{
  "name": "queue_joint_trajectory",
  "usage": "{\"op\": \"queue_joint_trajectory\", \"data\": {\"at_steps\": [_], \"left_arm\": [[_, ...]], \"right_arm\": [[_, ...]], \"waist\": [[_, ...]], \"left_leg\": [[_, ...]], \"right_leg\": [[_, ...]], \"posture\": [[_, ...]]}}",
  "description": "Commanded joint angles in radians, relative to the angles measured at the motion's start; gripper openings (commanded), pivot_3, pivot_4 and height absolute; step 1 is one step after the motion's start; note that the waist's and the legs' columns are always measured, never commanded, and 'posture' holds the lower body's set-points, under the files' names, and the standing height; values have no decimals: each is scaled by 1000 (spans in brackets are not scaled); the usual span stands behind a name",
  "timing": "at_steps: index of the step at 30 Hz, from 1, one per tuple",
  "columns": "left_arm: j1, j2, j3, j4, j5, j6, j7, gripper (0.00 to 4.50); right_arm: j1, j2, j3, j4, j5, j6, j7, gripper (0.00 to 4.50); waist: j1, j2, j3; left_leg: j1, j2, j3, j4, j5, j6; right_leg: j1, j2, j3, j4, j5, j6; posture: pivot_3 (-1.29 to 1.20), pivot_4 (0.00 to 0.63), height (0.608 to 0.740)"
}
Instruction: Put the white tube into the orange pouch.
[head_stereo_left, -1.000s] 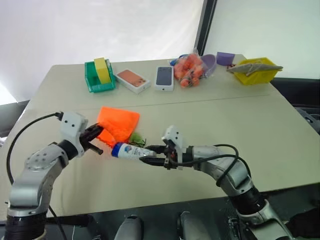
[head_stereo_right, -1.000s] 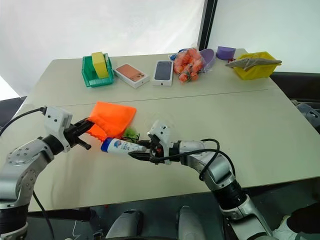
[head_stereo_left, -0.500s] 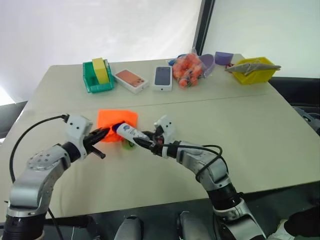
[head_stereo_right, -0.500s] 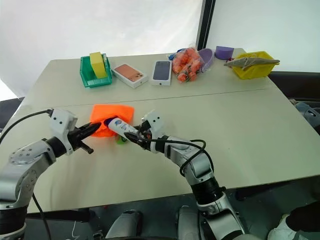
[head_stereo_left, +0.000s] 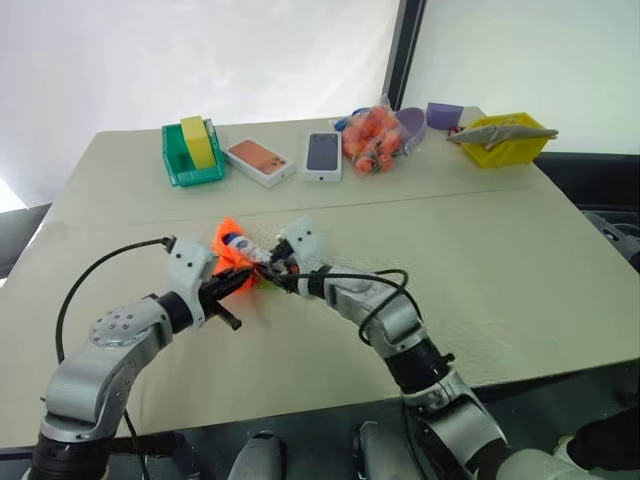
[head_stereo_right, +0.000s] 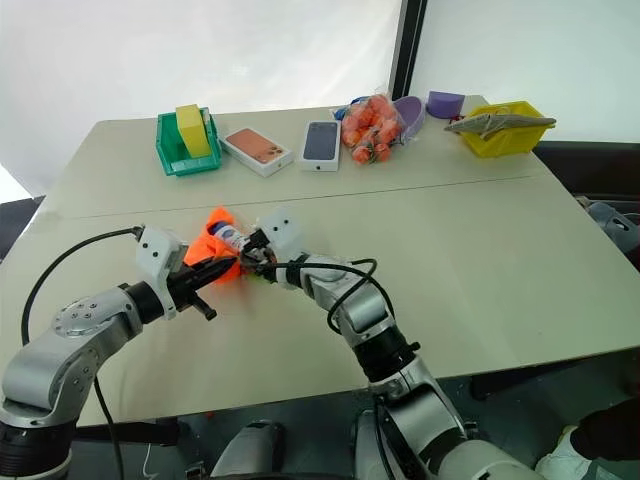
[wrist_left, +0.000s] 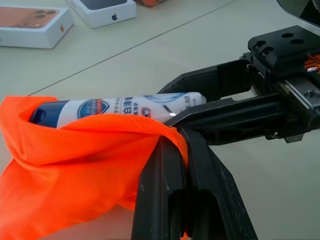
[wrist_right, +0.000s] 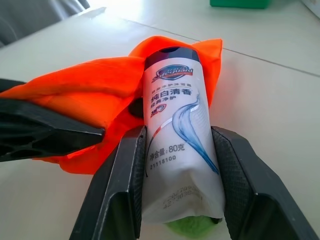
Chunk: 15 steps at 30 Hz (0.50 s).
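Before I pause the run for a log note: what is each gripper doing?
Left gripper: shut on the neon-orange fabric pouch.
Right gripper: shut on the white plastic tube.

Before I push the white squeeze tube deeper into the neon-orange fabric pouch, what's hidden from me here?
- Pouch interior: left wrist view, the orange pouch folds over it.
- Tube cap: the white tube has its cap partly behind the pouch rim in the right wrist view.
- Green charm: right wrist view, mostly under the tube.
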<state>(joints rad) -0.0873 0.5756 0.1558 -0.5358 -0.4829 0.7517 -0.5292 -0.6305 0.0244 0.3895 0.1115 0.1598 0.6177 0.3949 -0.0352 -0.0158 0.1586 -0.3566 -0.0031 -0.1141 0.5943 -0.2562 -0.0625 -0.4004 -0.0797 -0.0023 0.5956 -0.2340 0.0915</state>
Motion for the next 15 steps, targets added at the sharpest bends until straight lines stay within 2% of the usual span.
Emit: {"op": "queue_joint_trajectory", "data": {"at_steps": [1,8,12,15], "left_arm": [[12,15,41,-41,-10,-28,-4,0],[9,10,115,5,-19,-53,18,0],[-46,-5,186,76,-80,-35,21,0],[-74,3,212,120,-131,-11,-3,0]], "right_arm": [[7,-24,3,-39,-18,-23,32,1485],[111,-185,-117,-246,108,14,192,1485],[189,-292,-136,-369,193,48,316,1485],[231,-331,-122,-431,234,76,362,1485]], "waist": [[-3,0,0],[-1,0,0],[-5,0,0],[-10,0,0]], "left_leg": [[0,0,0,0,0,0],[0,0,0,0,0,0],[0,0,0,0,0,0],[1,0,-1,0,0,0]], "right_leg": [[0,0,0,0,0,0],[1,0,0,-1,0,1],[1,0,0,0,-2,2],[1,0,0,0,-2,4]], "posture": [[0,150,740],[0,150,740],[0,150,740],[0,150,740]]}}
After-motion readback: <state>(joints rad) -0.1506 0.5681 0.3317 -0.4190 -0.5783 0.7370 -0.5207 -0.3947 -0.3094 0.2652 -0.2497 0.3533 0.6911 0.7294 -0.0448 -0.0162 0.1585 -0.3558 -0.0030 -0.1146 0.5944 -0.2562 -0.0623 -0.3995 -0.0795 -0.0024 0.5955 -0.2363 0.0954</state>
